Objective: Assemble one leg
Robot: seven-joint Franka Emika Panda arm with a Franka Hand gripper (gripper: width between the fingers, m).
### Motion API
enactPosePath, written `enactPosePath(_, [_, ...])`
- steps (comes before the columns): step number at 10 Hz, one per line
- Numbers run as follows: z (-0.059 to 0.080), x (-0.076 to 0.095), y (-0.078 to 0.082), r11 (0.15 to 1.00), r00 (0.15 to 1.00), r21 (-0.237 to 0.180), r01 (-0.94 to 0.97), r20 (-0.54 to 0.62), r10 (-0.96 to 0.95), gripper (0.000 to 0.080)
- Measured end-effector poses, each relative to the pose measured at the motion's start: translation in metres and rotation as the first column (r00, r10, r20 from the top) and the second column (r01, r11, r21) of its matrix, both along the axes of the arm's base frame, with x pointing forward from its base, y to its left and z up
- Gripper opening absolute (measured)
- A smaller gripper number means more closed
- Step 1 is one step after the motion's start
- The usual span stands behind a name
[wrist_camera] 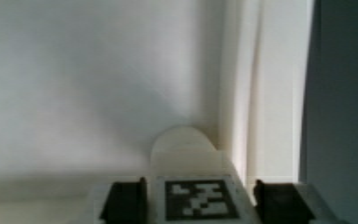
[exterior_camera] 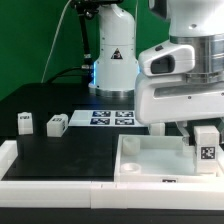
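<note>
Fingers (wrist_camera: 126, 203) are clamped on the leg (wrist_camera: 194, 160), one dark pad on each side. The leg's b/w tag faces the wrist cam. In the ext. view the leg (exterior_camera: 207, 146) hangs upright under the big white arm (exterior_camera: 185, 75), tag facing the cam.

It sits at the exterior view's right end of the tabletop (exterior_camera: 150, 165), by the corner nearer the cam. Wrist view: the leg's rounded end points at the tabletop's pale inner face (wrist_camera: 105, 80), just beside the raised rim (wrist_camera: 247, 80). Past the rim there's a dark strip of table (wrist_camera: 345, 100). Can't tell whether the leg tip touches the tabletop or hangs just above it.

The tabletop lies flat on the black table (exterior_camera: 60, 145), hollow side up, w/ a low wall all round.

Towards the exterior view's left, well apart from the tabletop:
- a loose leg (exterior_camera: 24, 122) stands on the table
- a second loose leg (exterior_camera: 56, 124) is near it, tag showing

The marker board (exterior_camera: 110, 117) lies flat behind, between the loose legs and the arm. A white border (exterior_camera: 40, 182) runs along the table's front edge and up the exterior view's left side. The arm's base (exterior_camera: 115, 60) stands at the back, w/ a green backdrop behind it.
</note>
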State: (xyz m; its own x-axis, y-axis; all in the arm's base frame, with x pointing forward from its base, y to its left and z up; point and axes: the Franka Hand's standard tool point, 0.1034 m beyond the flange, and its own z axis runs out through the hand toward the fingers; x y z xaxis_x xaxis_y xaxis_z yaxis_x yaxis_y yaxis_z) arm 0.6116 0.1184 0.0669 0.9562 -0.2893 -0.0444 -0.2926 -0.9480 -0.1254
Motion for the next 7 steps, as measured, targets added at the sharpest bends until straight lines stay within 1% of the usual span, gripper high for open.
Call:
enactPosePath(1, [0.000,0.002,0.000,0.989,0.989,0.019,0.146,0.021,-0.146,0.0293])
enactPosePath(2, [-0.001,0.003,0.003,0.941,0.942,0.046,0.334,0.019,-0.335,0.0293])
enactPosePath(3, [-0.001,0.004,0.008,0.881,0.883,0.063,0.468,0.006,-0.470,0.0293])
enactPosePath(4, [-0.001,0.004,0.015,0.820,0.822,0.057,0.570,-0.019,-0.570,0.0293])
enactPosePath(5, [-0.001,0.005,0.016,0.778,0.779,0.044,0.627,-0.036,-0.626,0.0294])
enactPosePath(6, [-0.001,0.007,0.015,0.774,0.775,0.038,0.632,-0.045,-0.631,0.0294])
enactPosePath(7, [-0.001,0.006,0.016,0.744,0.745,0.041,0.667,-0.055,-0.664,0.0294])
